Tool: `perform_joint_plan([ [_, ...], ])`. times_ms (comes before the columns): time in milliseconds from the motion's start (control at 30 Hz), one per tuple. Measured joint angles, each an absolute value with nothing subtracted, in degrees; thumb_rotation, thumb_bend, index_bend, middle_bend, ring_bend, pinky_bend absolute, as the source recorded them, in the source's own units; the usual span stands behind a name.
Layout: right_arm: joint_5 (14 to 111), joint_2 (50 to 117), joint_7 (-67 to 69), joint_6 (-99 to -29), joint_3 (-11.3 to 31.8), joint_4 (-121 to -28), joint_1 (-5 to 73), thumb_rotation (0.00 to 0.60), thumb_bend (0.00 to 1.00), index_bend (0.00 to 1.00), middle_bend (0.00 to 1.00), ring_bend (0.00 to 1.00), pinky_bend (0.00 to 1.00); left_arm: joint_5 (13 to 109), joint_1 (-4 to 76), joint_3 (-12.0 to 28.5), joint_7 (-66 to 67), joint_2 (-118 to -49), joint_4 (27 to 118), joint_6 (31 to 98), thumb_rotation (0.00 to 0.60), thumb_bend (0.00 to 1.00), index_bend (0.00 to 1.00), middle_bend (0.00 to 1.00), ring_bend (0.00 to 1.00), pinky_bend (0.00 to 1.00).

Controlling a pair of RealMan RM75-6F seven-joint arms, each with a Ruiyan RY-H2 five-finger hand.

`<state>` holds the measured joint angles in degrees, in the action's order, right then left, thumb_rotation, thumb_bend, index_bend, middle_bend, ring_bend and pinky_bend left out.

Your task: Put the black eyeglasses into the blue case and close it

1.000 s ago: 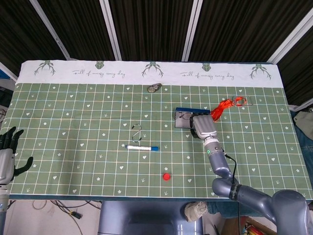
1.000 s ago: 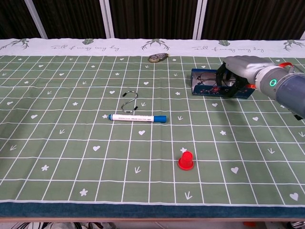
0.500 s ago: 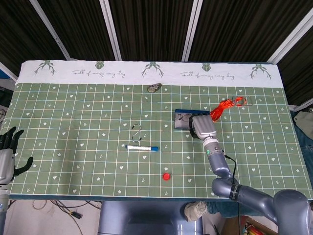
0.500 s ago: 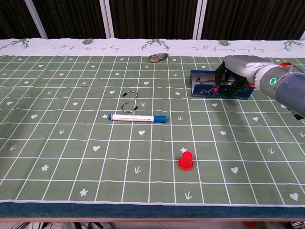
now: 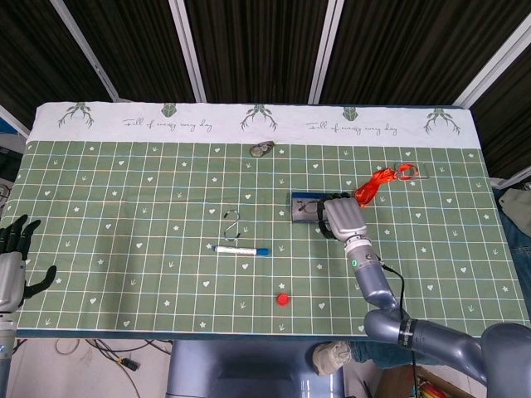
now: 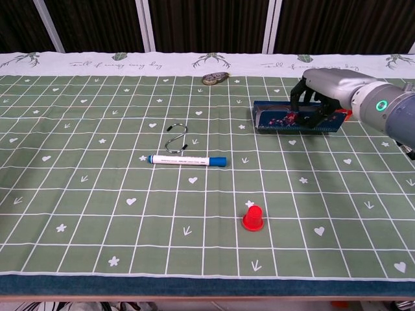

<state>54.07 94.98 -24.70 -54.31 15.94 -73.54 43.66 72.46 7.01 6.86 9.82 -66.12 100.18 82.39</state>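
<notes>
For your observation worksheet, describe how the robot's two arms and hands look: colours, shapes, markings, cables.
The right hand has a smooth silver-grey shell on its back and black fingers. Its wrist carries a small green glowing ring, and the arm behind it is made of rounded grey-blue segments with a thin black cable alongside. The left hand, at the edge of the head view, has black fingers on a pale grey body.

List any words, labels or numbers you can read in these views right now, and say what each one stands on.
"Full of energy every day": cursive script printed twice along the white border of the tablecloth, between the plant motifs.
Blue case under the right hand: a floral pattern, no readable text.
Blue marker: any print is too small to read.
Red cap: no text visible.
</notes>
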Motion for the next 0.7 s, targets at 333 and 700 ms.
perform_joint_plan([
  [333,51.75,91.41,-29.39,-55.69,15.42,-80.86,43.47,0.6,0.55,0.7,0.33,0.31,0.25,72.65,6.92,6.79,9.91,-66.25,100.2,82.66,0.6,0.31,0.09,0.0,0.0,0.0],
  [700,45.99,88.62,-34.05,-54.6,15.3,-84.92,45.04,0.6,0.55,0.7,0.33,0.31,0.25,72.59,6.93,6.82,9.9,-66.22,100.2,82.61,0.6,0.31,0.09,0.0,0.0,0.0],
])
